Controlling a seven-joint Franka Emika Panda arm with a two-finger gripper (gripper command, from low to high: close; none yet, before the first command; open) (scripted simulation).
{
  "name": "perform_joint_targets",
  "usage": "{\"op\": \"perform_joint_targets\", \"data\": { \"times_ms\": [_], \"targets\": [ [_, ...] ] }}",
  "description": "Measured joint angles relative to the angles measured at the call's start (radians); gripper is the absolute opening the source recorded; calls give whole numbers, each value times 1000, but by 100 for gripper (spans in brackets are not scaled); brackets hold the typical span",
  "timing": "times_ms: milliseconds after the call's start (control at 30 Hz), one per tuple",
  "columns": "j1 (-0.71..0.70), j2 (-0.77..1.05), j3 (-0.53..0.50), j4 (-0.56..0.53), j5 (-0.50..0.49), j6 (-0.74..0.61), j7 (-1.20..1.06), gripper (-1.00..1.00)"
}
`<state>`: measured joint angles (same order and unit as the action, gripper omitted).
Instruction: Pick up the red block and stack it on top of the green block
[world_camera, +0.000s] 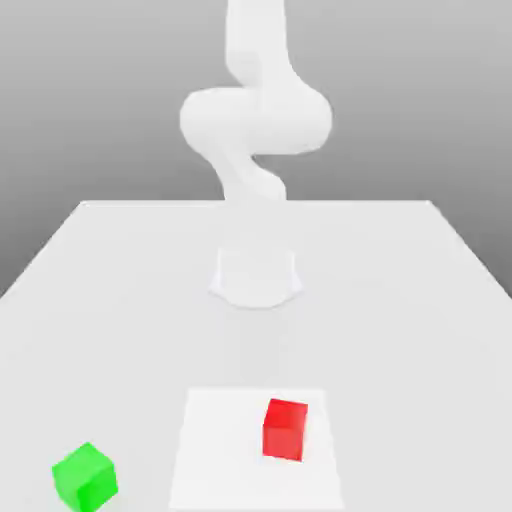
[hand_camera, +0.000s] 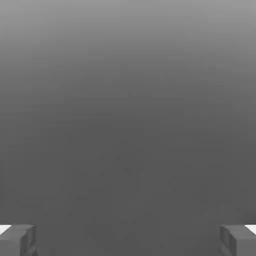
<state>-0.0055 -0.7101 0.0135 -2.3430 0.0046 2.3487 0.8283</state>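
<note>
On the white table (world_camera: 120, 300), going from the exterior view's left, the green block (world_camera: 85, 477) sits well apart from the red block (world_camera: 285, 429), which rests on a paler square patch (world_camera: 220, 450). Both are plain matte cubes. The gripper (hand_camera: 128, 240) has its fingers (hand_camera: 17, 239) spread wide apart, holding nothing, with neither block between them.

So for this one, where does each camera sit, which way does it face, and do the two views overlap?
Exterior view: off the arm, facing it across the white table; shows the arm, red block, green block.
Hand view: on the hand, looking past the open gripper at plain grey; two fingertips show.
Shared: nothing recognisable; neither block appears in the hand view.
</note>
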Motion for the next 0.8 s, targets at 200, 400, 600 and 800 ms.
{"op": "perform_joint_targets", "data": {
  "times_ms": [200,400,600,800],
  "targets": [
    [-13,225,36,-107,7,122,74,0],
    [-18,442,67,-211,2,240,154,0],
    [-3,660,77,-314,-13,358,242,0],
    [12,878,63,-347,-50,511,307,0]
  ]
}}
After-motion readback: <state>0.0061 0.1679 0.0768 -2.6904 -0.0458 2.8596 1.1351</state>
